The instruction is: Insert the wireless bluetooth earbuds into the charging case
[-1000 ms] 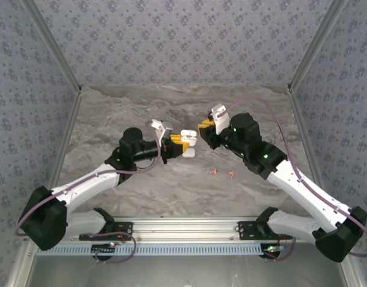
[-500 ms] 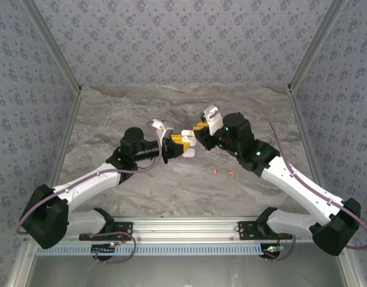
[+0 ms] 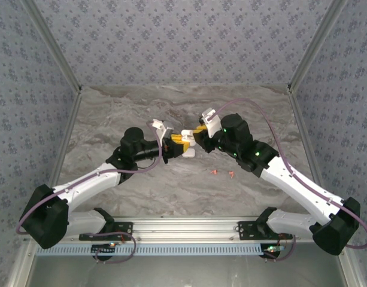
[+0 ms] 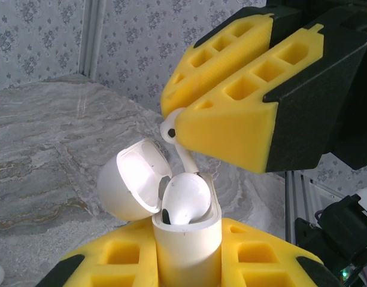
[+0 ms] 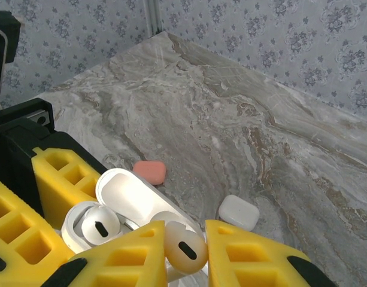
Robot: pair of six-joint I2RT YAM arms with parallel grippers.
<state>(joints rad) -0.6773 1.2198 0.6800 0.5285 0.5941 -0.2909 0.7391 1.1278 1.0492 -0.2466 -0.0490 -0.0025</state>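
Across the marbled bench (image 3: 141, 191), the right arm (image 3: 291, 179) had swung leftward since a second before. That brought the right gripper (image 3: 198, 133) from close by to just beside the left gripper (image 3: 182, 145) (the left arm (image 3: 93, 179) had hardly shifted). The left gripper was clamped on the charging case (image 4: 186, 239), which stood upright with its lid (image 4: 130, 182) hinged open and one white earbud (image 4: 184, 200) seated inside. Beyond it on the bench lay a closed white case (image 5: 238, 212) and an orange-red case (image 5: 149, 172). The right gripper pinched a second white earbud (image 5: 184, 248) at the case's mouth, stem down. Two orange-red earbuds (image 3: 214, 172) lay on the bench near the right arm.
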